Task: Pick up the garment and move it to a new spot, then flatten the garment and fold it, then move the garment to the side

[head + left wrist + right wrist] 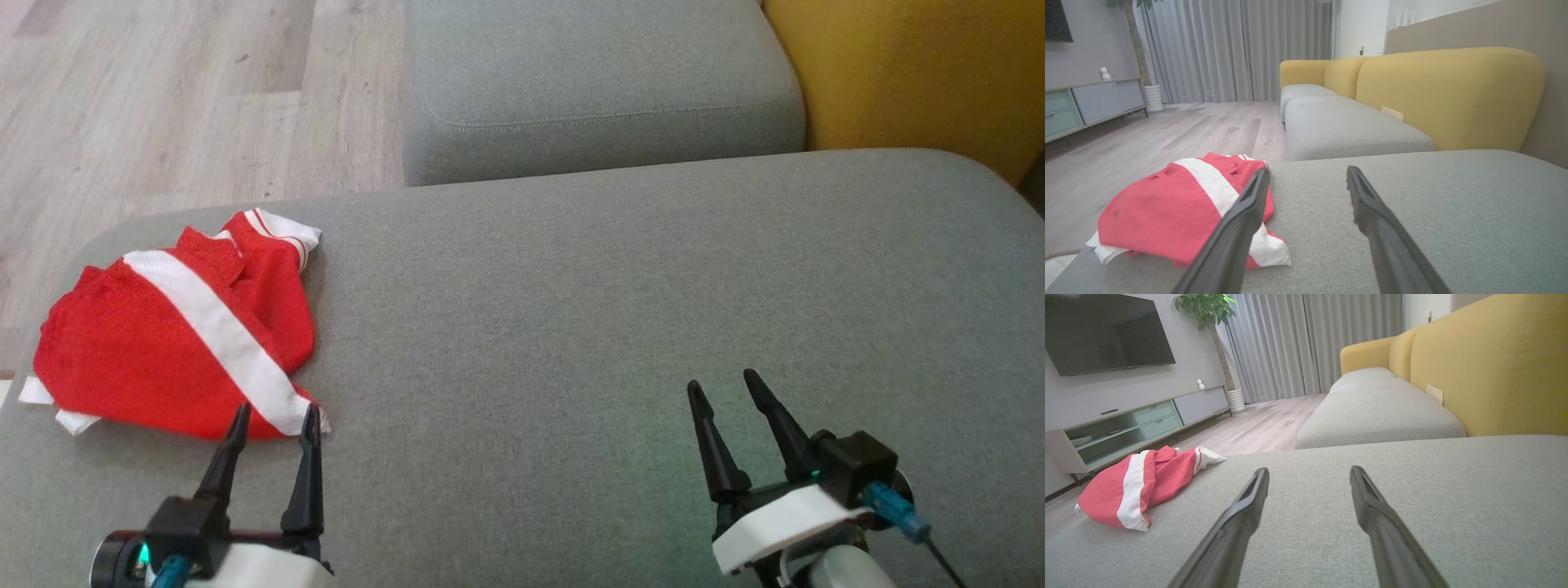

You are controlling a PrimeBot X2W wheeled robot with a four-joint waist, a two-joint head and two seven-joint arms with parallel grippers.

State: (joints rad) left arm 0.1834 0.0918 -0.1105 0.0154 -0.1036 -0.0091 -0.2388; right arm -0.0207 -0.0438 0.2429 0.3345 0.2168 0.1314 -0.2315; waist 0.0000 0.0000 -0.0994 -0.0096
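Head view: left claw (277, 410) wide open, empty, just beside crumpled red garment (163, 343); right claw (722, 380) likewise, well apart.

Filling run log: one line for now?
phase: pre-grasp | garment: crumpled, left end of grey cushion | left pincer: open, near garment edge | right pincer: open, empty

1 obstacle on the seat cushion (620, 294): the garment (163, 343), heaped at its left edge; open fabric runs to the right edge.
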